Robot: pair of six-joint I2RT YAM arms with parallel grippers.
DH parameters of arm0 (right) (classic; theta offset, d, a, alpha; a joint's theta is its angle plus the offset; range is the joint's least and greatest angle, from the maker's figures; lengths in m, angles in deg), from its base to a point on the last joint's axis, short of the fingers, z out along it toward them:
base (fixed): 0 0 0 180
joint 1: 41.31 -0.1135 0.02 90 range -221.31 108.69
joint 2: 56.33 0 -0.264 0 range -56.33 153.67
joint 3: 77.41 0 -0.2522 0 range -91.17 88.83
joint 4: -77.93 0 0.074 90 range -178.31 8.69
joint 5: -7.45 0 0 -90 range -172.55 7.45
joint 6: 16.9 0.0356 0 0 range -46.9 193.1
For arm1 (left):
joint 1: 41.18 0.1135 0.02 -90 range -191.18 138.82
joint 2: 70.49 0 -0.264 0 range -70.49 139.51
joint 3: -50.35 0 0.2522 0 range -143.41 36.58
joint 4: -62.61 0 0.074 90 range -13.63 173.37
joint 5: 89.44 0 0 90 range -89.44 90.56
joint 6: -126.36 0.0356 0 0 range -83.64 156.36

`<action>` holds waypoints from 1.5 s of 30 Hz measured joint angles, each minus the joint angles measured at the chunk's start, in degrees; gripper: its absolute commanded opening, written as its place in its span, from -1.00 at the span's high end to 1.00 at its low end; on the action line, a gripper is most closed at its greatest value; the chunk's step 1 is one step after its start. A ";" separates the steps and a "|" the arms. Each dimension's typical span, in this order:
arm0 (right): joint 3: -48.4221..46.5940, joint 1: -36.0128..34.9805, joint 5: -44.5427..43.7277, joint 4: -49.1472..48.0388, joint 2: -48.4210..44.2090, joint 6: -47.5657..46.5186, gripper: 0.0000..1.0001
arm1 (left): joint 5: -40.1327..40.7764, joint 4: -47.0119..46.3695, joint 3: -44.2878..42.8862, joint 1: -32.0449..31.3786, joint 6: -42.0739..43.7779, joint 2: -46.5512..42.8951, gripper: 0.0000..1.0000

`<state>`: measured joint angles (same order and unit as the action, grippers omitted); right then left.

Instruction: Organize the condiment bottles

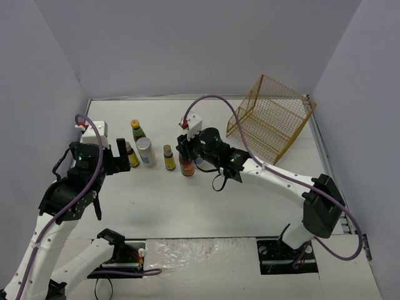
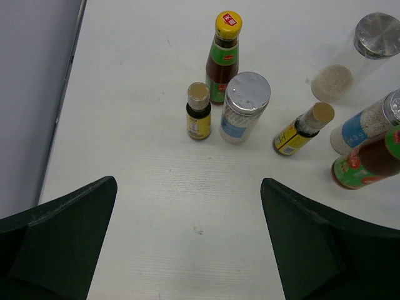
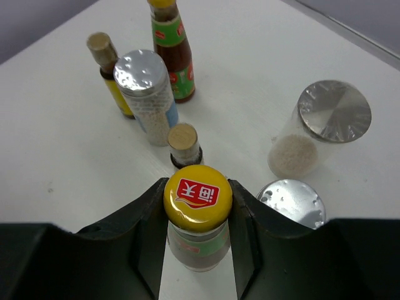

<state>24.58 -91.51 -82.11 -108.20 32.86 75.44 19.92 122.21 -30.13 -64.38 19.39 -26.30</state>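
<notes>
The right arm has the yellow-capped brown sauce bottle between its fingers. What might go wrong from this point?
The right gripper clamps the yellow-capped brown sauce bottle only at its round cap, so the bottle may slip or swing. The small tan-capped yellow-label bottle and the silver-lidded pale shaker stand close by, and moving the held bottle could knock them over.

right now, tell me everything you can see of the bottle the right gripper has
A slim bottle of dark brown sauce, with a yellow cap bearing a red logo and a green label with red marks. It is upright, clamped near its top by the right gripper. Whether its base touches the table cannot be told. A small tan-capped bottle stands just beyond it, a silver-lidded shaker beside it.
</notes>
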 measured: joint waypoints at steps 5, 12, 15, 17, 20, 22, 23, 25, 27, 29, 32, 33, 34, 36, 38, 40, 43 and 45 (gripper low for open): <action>-8.61 -0.24 0.87 9.31 -4.58 -0.15 1.00 | 0.19 -0.22 -0.02 0.00 -0.02 0.57 -0.94; -19.67 6.03 -3.23 16.95 -9.62 -2.39 1.00 | 0.18 -0.27 -0.02 0.00 -0.57 1.63 -0.94; -22.52 14.87 -4.44 18.33 -9.95 -2.78 1.00 | 0.17 -0.28 -0.02 0.00 -0.86 1.99 -0.94; -24.09 21.21 -5.15 19.04 -9.31 -3.01 1.00 | 0.17 -0.28 -0.02 0.00 -1.06 2.08 -0.94; -26.63 29.42 -6.35 20.21 -7.47 -3.45 1.00 | 0.15 -0.39 -0.02 0.00 -1.29 2.22 -0.94; -28.54 33.18 -6.63 20.06 -5.53 -3.69 1.00 | 0.11 -0.66 0.00 0.00 -1.42 2.10 -0.94; -29.60 34.60 -6.66 19.74 -4.35 -3.74 1.00 | 0.10 -0.80 0.01 0.00 -1.49 1.97 -0.94; -31.68 37.16 -6.62 18.85 -1.69 -3.73 1.00 | 0.10 -1.15 0.17 0.00 -1.68 1.57 -0.94; -33.94 39.15 -6.46 17.75 1.28 -3.63 1.00 | 0.10 -1.53 0.76 0.00 -1.77 1.04 -0.94; -35.54 40.45 -6.41 16.10 4.09 -3.56 1.00 | 0.10 -1.51 1.32 0.00 -1.80 0.75 -0.94; -37.87 42.73 -6.30 14.79 7.92 -3.45 1.00 | -0.03 -1.52 1.98 0.00 -2.01 0.41 -0.94; -38.29 43.20 -6.26 14.19 8.94 -3.38 1.00 | -0.06 -1.58 2.18 0.00 -2.10 0.37 -0.94; -38.71 43.67 -6.21 13.59 9.96 -3.32 1.00 | -0.08 -1.65 2.38 0.00 -2.19 0.34 -0.94; -39.61 44.61 -6.18 13.11 11.85 -3.24 1.00 | -0.26 -1.71 2.71 0.00 -2.52 0.32 -0.94; -40.74 45.35 -6.04 12.79 13.68 -3.20 1.00 | -0.49 -1.76 2.92 0.00 -2.84 0.32 -0.94; -41.15 46.00 -5.87 12.10 15.03 -3.04 1.00 | -0.68 -2.16 3.22 0.00 -3.02 0.39 -0.94; -41.29 46.63 -5.49 10.77 16.38 -2.88 1.00 | -1.06 -2.42 4.02 0.00 -3.13 0.42 -0.94; -41.29 46.79 -5.22 10.14 16.95 -2.80 1.00 | -1.15 -2.56 4.49 0.00 -3.16 0.49 -0.94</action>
<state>-16.71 -44.71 -87.33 -98.06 49.81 72.64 18.77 119.65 -25.65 -64.38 16.23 -25.81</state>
